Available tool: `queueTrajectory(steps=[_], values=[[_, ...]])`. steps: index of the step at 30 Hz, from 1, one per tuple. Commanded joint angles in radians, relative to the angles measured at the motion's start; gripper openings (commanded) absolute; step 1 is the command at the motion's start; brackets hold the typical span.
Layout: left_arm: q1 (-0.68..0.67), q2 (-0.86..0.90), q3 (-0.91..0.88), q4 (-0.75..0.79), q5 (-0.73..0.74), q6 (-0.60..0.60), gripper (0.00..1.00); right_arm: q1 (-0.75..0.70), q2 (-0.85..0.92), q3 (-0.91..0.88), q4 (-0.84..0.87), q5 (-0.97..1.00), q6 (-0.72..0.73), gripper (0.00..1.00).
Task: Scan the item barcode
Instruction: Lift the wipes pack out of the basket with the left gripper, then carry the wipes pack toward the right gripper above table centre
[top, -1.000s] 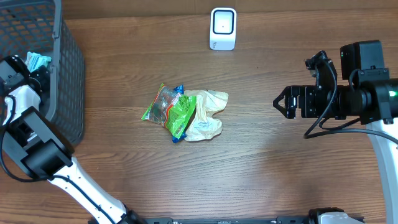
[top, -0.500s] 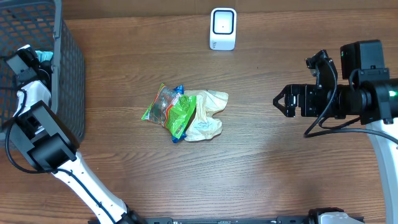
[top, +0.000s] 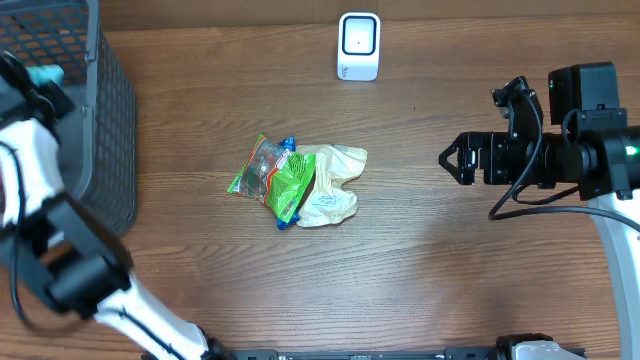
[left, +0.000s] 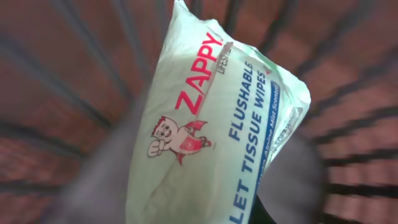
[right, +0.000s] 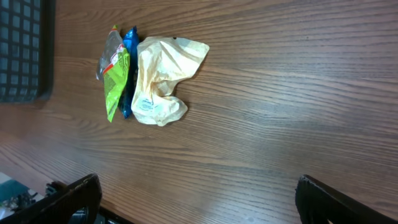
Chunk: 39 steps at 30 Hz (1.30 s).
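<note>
My left gripper (left: 199, 202) is shut on a pale green pack of Zappy flushable wipes (left: 211, 124), its black fingers (left: 289, 180) mostly hidden by the pack. No barcode shows on the facing side. Overhead, that pack (top: 45, 76) is a teal patch inside the dark mesh basket (top: 105, 120) at the far left, with the left gripper (top: 32, 88) blurred beside it. The white scanner (top: 358, 45) stands at the table's back edge. My right gripper (top: 452, 162) hovers open over bare wood at the right, its fingers (right: 71, 198) wide apart and holding nothing.
A pile lies mid-table: a green snack pack (top: 285, 180), a clear packet (top: 258, 165) and a crumpled cream bag (top: 332, 185), also in the right wrist view as the cream bag (right: 158, 81). The basket bars (left: 348, 93) surround the held pack.
The left gripper has shut on the wipes pack inside the basket and the left arm has swung, now blurred with motion. The right arm has not moved.
</note>
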Motion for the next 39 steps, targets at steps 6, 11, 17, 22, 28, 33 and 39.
queueTrajectory(steps=[6, 11, 17, 22, 28, 33, 39], values=[[-0.015, -0.475, 0.013, -0.237, 0.268, -0.047, 0.04, -0.004, -0.013, 0.024, 0.045, 0.017, -0.001, 1.00], [-0.116, -0.576, 0.013, -0.437, 0.443, -0.046, 0.04, -0.004, -0.013, 0.024, 0.094, 0.016, 0.005, 1.00], [-0.384, -0.549, -0.002, -0.691, 0.457, -0.038, 0.04, -0.004, -0.003, 0.024, 0.141, 0.017, 0.105, 1.00], [-0.614, -0.472, -0.073, -0.732, 0.457, -0.024, 0.04, -0.004, 0.042, 0.024, 0.131, 0.017, 0.109, 1.00], [-0.806, -0.329, -0.143, -0.730, 0.489, 0.161, 0.04, -0.004, 0.123, 0.024, 0.104, 0.016, 0.105, 1.00], [-0.878, -0.271, -0.144, -0.678, 0.547, 0.354, 0.04, -0.018, 0.195, 0.024, 0.091, -0.054, 0.010, 0.99], [-0.883, -0.275, -0.144, -0.621, 0.668, 0.508, 0.04, -0.070, 0.240, 0.024, 0.095, -0.310, -0.168, 0.99]])
